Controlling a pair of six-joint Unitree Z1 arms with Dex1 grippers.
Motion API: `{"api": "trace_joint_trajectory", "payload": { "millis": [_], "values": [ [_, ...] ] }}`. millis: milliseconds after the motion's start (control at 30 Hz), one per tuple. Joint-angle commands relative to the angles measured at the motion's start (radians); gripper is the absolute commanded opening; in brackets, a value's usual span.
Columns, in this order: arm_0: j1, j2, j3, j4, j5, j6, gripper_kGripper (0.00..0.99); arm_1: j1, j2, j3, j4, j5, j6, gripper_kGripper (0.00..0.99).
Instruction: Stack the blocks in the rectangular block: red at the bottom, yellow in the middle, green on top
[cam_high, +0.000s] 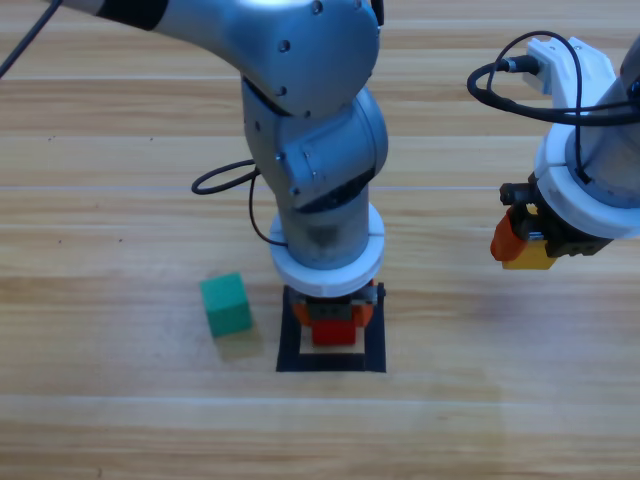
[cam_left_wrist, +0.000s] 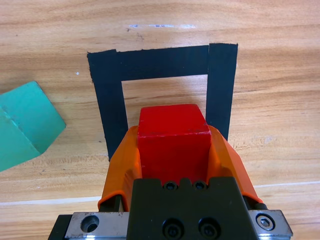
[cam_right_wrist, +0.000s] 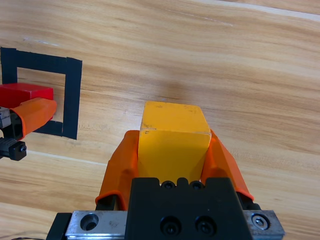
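Note:
My left gripper (cam_high: 333, 318) is shut on the red cube (cam_left_wrist: 173, 142), holding it inside the black tape rectangle (cam_high: 290, 350), whose outline (cam_left_wrist: 111, 105) frames the cube in the left wrist view. Out to the right, above the table, my right gripper (cam_high: 522, 245) is shut on the yellow cube (cam_right_wrist: 172, 137). The teal-green cube (cam_high: 226, 304) rests on the table just left of the rectangle, also seen as the green cube (cam_left_wrist: 25, 125) at the left edge of the left wrist view. The right wrist view shows the red cube (cam_right_wrist: 27, 92) and tape rectangle (cam_right_wrist: 72, 95) at far left.
The left arm's grey body (cam_high: 310, 130) rises over the rectangle and hides its far side. Black cables (cam_high: 225, 180) hang behind it. Bare wooden table (cam_high: 480, 400) stretches along the front and between the two arms.

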Motion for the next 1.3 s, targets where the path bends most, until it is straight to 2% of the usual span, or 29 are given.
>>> {"api": "trace_joint_trajectory", "payload": {
  "millis": [33,500,567,633,667,700,733,767,800,933,1133,1233,1300],
  "values": [
    [-0.025,0.067,0.004,-0.015,0.012,-0.001,0.031,-0.024,0.026,0.0,0.016,-0.02,-0.003,0.0],
    [-0.024,0.07,0.009,-0.013,0.012,-0.007,0.031,-0.024,0.026,0.0,0.016,-0.019,-0.005,0.0],
    [-0.025,0.07,0.009,-0.013,0.012,-0.007,0.06,-0.024,0.026,0.0,0.016,-0.019,-0.005,0.0],
    [-0.024,0.068,0.009,-0.013,0.013,-0.012,0.164,-0.024,0.026,0.0,0.016,-0.019,-0.005,0.0],
    [-0.025,0.067,0.007,-0.015,0.012,-0.015,0.265,-0.024,0.027,0.0,0.016,-0.019,-0.005,0.0],
    [-0.025,0.064,0.004,-0.013,0.013,-0.02,0.512,-0.024,0.027,0.0,0.016,-0.019,-0.005,0.0],
    [-0.027,0.061,0.004,-0.013,0.013,-0.024,0.706,-0.024,0.026,0.0,0.016,-0.019,-0.005,0.0],
    [-0.027,0.056,0.007,-0.013,0.013,-0.032,0.853,-0.024,0.026,0.0,0.016,-0.019,-0.005,0.0],
    [-0.028,0.05,0.009,-0.013,0.013,-0.035,0.95,-0.024,0.026,0.0,0.016,-0.019,-0.006,0.0],
    [-0.028,0.027,0.016,-0.012,0.021,-0.037,0.986,-0.024,0.026,0.0,0.016,-0.019,-0.006,0.0],
    [-0.028,0.007,0.012,-0.012,0.024,-0.038,0.99,-0.024,0.022,0.0,0.016,-0.017,-0.006,0.0],
    [-0.028,-0.039,-0.033,0.001,0.039,-0.032,0.99,-0.024,0.022,-0.009,0.028,-0.01,-0.008,0.0],
    [-0.028,-0.099,-0.129,0.068,0.065,-0.031,0.99,-0.024,0.022,-0.022,0.045,-0.008,-0.008,0.0]
  ]
}}
